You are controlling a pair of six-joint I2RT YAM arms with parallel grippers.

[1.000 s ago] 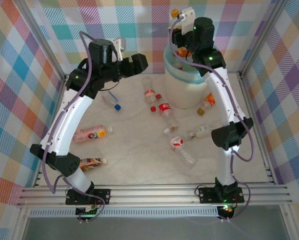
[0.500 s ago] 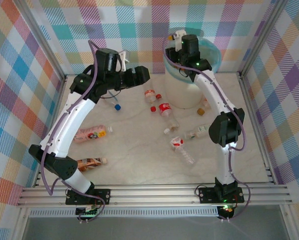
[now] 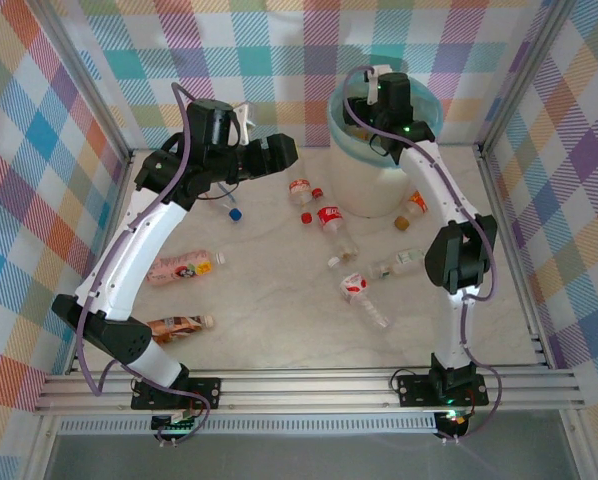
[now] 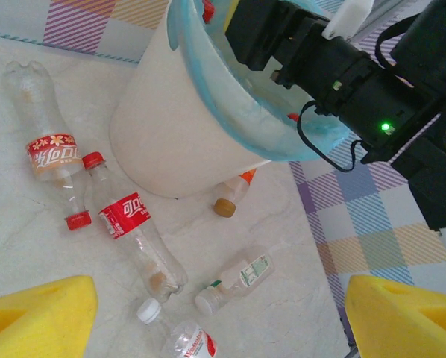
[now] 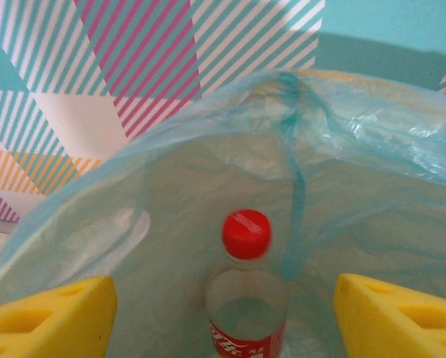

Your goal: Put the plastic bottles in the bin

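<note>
While the right gripper [image 3: 374, 95] hangs over the mouth of the bin [image 3: 369, 190] in the overhead view, the job in hand looks to be dropping a bottle in. It is done best by keeping the fingers inside the ring of the rim and then lifting straight up, so nothing catches the teal bag [image 3: 341, 140] or nudges the bin; whether that gripper is apart or together cannot be told from above. The left gripper [image 3: 287, 150] is held above the table [image 3: 279, 330] to the left of the bin, and bottles lie scattered on the table, among them a pink bottle [image 3: 182, 267] well apart from the bin and an orange-capped bottle [image 3: 413, 205] just beside its base. From the left wrist, that gripper's yellow pads [image 4: 36, 313] stand wide apart with nothing between them, looking down on two red-label bottles [image 4: 130, 224] lying side by side near the bin's white wall; red shows just inside the near rim, while the right arm's black body dips into the opening. From the right wrist, the yellow pads [image 5: 51, 306] are wide apart and a red-capped bottle [image 5: 245, 298] sits between them without touching either, cap toward the camera, inside the bag. It appears released, so the bin holds at least this one, and how many more lie beneath it cannot be seen.
</note>
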